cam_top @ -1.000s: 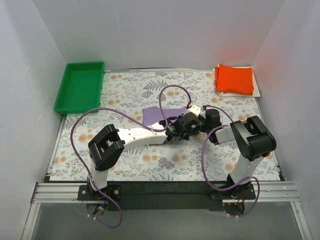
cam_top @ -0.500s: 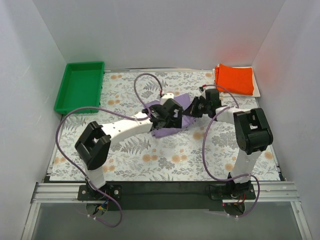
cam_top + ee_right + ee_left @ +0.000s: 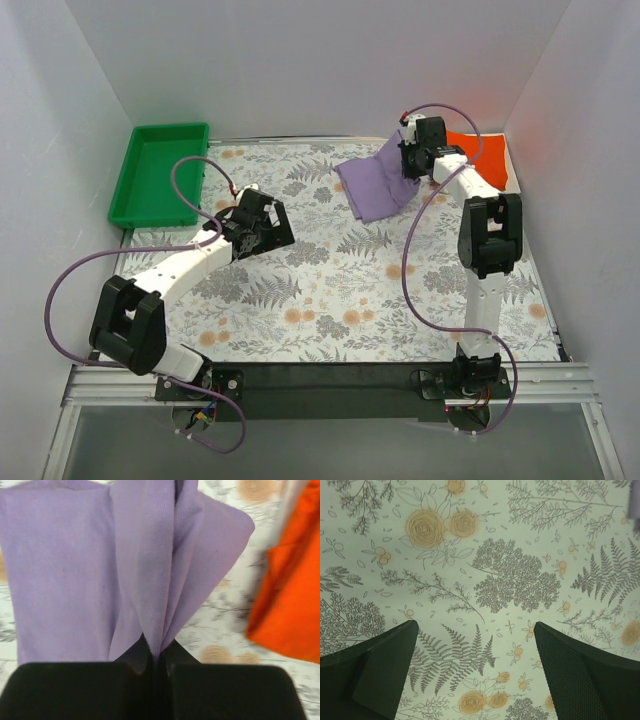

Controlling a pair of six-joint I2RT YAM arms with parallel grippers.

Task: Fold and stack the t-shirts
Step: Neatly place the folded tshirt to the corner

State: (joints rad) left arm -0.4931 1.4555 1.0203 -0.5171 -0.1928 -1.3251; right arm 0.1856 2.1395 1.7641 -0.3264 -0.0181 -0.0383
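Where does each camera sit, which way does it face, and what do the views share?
Top external: above and behind the bases, looking down on the floral table; the left arm, right arm and green tray show.
Left wrist: on the left arm, facing down at the table's floral print; the left gripper shows open, fingers at the bottom corners.
Right wrist: on the right arm, facing the lavender shirt pinched in the right gripper, orange shirt at right.
Shared: top external and right wrist both show both shirts.
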